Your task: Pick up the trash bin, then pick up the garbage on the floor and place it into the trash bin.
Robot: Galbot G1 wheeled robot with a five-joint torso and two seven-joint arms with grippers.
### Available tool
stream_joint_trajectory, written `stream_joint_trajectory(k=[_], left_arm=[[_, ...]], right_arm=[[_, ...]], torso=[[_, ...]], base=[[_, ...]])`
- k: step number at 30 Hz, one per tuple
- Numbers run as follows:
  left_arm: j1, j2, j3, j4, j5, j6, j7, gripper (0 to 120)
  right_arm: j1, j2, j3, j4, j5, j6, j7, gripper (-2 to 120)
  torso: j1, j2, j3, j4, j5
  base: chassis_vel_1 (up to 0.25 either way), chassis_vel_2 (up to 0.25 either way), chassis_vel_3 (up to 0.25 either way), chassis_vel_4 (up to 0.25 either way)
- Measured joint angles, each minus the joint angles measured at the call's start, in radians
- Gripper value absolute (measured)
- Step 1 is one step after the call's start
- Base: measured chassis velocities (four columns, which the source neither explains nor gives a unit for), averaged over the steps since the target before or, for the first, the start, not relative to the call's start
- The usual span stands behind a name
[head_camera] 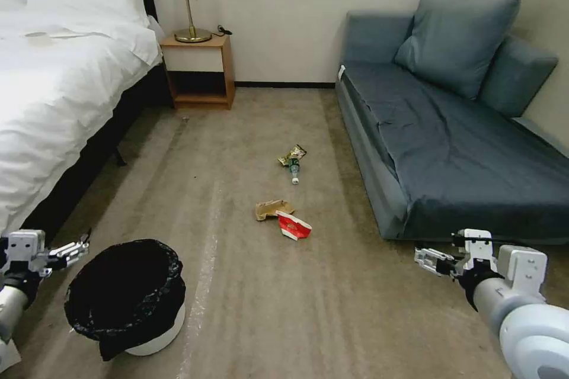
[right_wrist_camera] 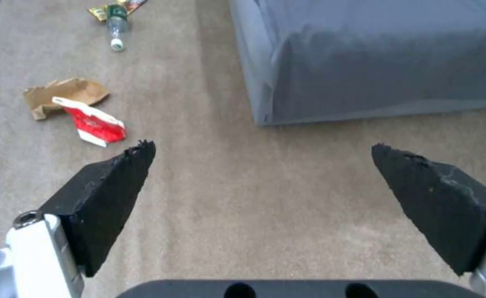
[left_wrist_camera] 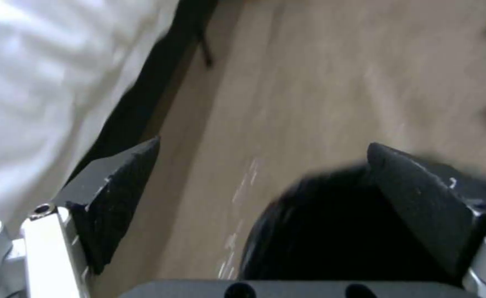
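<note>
Step 1: reaching for the trash bin, nothing lifted yet.
Left gripper, jaws wide, just beside bin rim near bed; right gripper wide, idle by sofa. Garbage mid-carpet. Next: prob. needs jaws straddling rim, wrist view blurry.

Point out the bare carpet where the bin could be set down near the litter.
Free: the wide strip between the trash bin and the red-and-white carton, and the carpet before the sofa under the right end effector. Crowded: the middle, where carton, paper bag, bottle and wrapper lie.
</note>
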Motion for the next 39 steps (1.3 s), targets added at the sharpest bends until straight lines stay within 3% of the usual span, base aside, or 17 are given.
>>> stream_joint_trajectory(k=[1, 3, 4, 9, 11, 22, 28, 33, 36, 39], left_arm=[[0.013, 0.015, -0.009, 0.0, -0.007, 0.055, -0.031, 100], [0.02, 0.025, -0.015, 0.002, -0.013, 0.085, -0.047, 100], [0.026, 0.04, -0.023, 0.012, -0.024, 0.127, -0.07, 100], [0.001, 0.056, -0.007, 0.072, -0.041, 0.16, -0.078, 100], [-0.047, 0.055, 0.035, 0.118, -0.062, 0.174, -0.072, 100], [-0.131, 0.003, 0.107, 0.199, -0.043, 0.171, -0.052, 100], [-0.227, -0.019, 0.19, 0.277, -0.019, 0.146, -0.029, 100], [-0.258, -0.026, 0.221, 0.299, -0.011, 0.144, -0.025, 100], [-0.296, -0.039, 0.257, 0.349, 0.021, 0.133, -0.017, 100], [-0.302, -0.041, 0.262, 0.363, 0.03, 0.129, -0.01, 100]], right_arm=[[-0.026, 0.0, -0.009, 0.0, -0.028, -0.003, -0.01, 100], [-0.034, 0.0, -0.012, 0.0, -0.036, -0.005, -0.014, 100], [-0.041, 0.0, -0.014, 0.0, -0.046, -0.005, -0.016, 100], [-0.044, 0.001, -0.016, 0.0, -0.05, -0.006, -0.019, 100], [-0.05, 0.001, -0.015, 0.0, -0.053, -0.006, -0.019, 100], [-0.093, -0.001, -0.001, 0.0, -0.067, -0.006, -0.016, 100], [-0.092, -0.012, -0.003, 0.0, -0.066, -0.005, -0.016, 100], [-0.1, -0.009, -0.003, 0.0, -0.071, -0.006, -0.017, 100], [-0.145, 0.016, -0.002, 0.0, -0.112, -0.006, -0.028, 100], [-0.151, 0.02, -0.002, 0.0, -0.118, -0.006, -0.029, 100]], torso=[[0.0, 0.0, 0.0, 0.0, -0.0001], [0.0, 0.0, 0.0, -0.0005, 0.0001], [0.0, 0.0, 0.0, -0.0006, 0.0002], [0.0, 0.0, 0.0, -0.0001, 0.0001], [0.0, 0.0, 0.0, -0.0005, -0.0001], [0.0, 0.0, 0.0, -0.0002, 0.0004], [0.0, 0.0, 0.0, -0.0002, 0.0], [0.0, 0.0, 0.0, -0.0004, 0.0001], [0.0, 0.0, 0.0, -0.0006, 0.0001], [0.0, 0.0, 0.0, -0.0007, 0.0]], base=[[0.0, 0.0, 0.0, 0.0], [0.0, 0.0, 0.0, 0.0], [0.0, 0.0, 0.0, 0.0], [0.0, 0.0, 0.0, 0.0], [0.0, 0.0, 0.0, 0.0], [0.0, 0.0, 0.0, 0.0], [0.0, 0.0, 0.0, 0.0], [0.0, 0.0, 0.0, 0.0], [0.0, 0.0, 0.0, 0.0], [0.0, 0.0, 0.0, 0.0]])
